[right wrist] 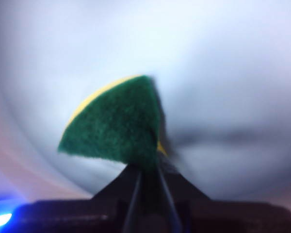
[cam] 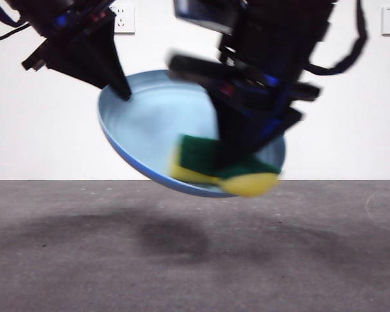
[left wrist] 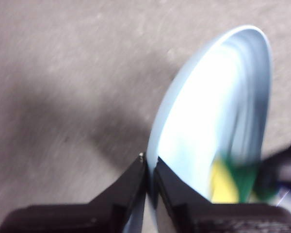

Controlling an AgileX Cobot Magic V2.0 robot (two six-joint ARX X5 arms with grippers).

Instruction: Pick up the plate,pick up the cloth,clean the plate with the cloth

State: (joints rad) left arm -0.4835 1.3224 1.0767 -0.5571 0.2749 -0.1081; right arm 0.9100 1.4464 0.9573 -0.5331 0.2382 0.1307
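Jaws both clamped: left gripper (left wrist: 149, 167) pinches the plate (cam: 149, 120) rim, right gripper (right wrist: 146, 172) grips the sponge (cam: 211, 166) against its face. Both pickups done, wiping underway I'd say.

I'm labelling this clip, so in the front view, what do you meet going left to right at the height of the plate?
Left gripper pinching the rim, then the plate held tilted above the table, then the sponge against the plate, gripped by the right gripper.

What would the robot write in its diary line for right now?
step: wiping | left gripper: shut on plate rim, held tilted above table | right gripper: shut on sponge, pressed to plate
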